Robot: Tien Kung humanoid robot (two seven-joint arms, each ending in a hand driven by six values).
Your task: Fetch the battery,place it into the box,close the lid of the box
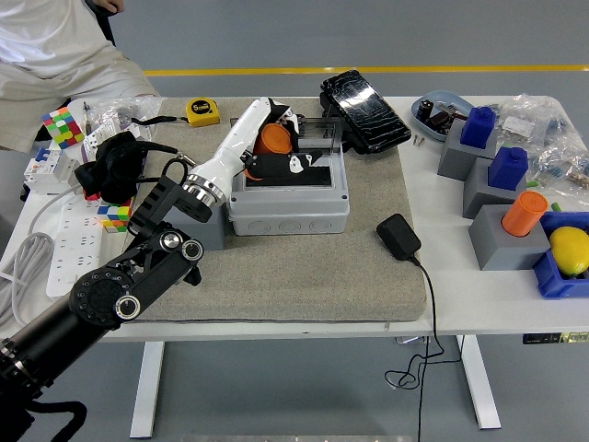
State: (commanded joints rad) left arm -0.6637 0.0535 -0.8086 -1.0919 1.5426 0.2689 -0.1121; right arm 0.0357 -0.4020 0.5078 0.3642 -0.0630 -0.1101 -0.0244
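The battery is an orange cylinder [272, 140], held in my left hand [276, 153] with the fingers curled around it. It hangs just over the left part of the opening of the grey box [288, 210], which sits mid-table on a grey mat. The box's clear lid [322, 134] stands upright at its far edge, partly hidden by the hand. My left forearm crosses over the grey block [210, 235] where the battery stood. The right arm is out of the picture.
A black adapter [398, 236] with its cord lies right of the box, a black pack [364, 109] behind it. Grey blocks with blue and orange cylinders [525, 214] and a blue bin [557, 276] stand far right. A person [55, 55] sits at top left.
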